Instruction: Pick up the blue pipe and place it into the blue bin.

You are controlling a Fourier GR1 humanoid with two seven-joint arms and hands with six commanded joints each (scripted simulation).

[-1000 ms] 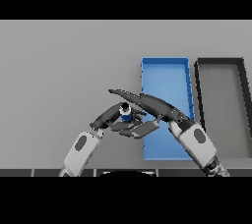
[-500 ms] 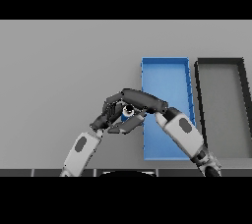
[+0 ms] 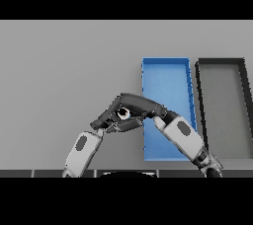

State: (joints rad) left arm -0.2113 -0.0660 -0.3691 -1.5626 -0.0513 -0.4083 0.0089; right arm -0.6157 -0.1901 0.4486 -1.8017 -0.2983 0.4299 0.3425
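Blue pipe (image 3: 122,114) sits between both hands over the grey table (image 3: 64,71).

There is a single view, taken from the robot's head and looking steeply down and forward onto the grey counter (image 3: 64,66). Its left is the robot's own left. The far part of the counter fills the upper part of the scene, and the near edge lies at the bottom, where both arms come in from below. The blue bin (image 3: 166,62) and the dark bin (image 3: 220,61) stand right of centre, the dark one reaching the right edge. The camera sits close enough that the forearms look large, and the two hands meet near the middle.
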